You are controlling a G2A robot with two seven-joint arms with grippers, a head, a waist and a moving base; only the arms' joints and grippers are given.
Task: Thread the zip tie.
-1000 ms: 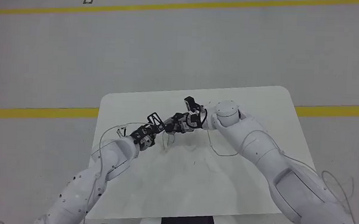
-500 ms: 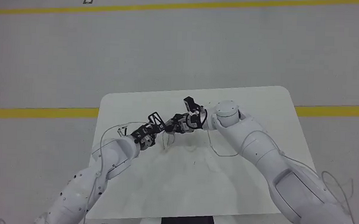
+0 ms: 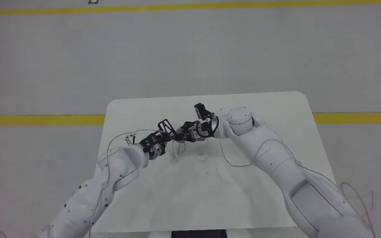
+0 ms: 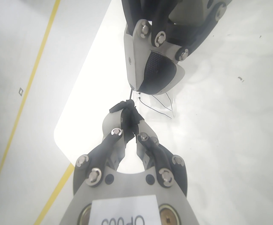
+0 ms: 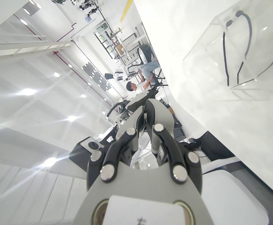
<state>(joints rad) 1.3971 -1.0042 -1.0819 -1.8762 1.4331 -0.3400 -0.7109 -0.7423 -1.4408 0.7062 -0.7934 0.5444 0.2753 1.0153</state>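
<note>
A yellow floor line [image 3: 45,119] runs past the left edge of the white table [image 3: 266,115]. The left arm comes in from the near left corner. The left gripper [image 3: 166,134] hangs over the table's far half, a little left of the middle. In the left wrist view the left gripper [image 4: 128,105] has its fingers pressed together, their frayed black pads [image 4: 130,119] clamped on one end of the zip tie [image 4: 130,94]. The zip tie is a thin black strand running from those pads straight across the short gap to the other arm's fingertips.

Just beyond that gap, on the table, stands a small clear box [image 4: 168,106] with spare black ties [image 4: 159,105] inside it. It sits close under the meeting point of the two grippers, and the right arm's broad fingers cover part of it from the left wrist view. In the right wrist view the clear box [image 5: 234,53] shows the curved spare ties [image 5: 225,55] leaning inside.

The right gripper [image 3: 189,130] faces the left one tip to tip. Its fingers are together in both wrist views [image 4: 138,90] [image 5: 149,100]. The strand's far end meets their tip, but whether they pinch it cannot be told. A few dark specks [image 4: 241,78] lie on the table towards the right.
</note>
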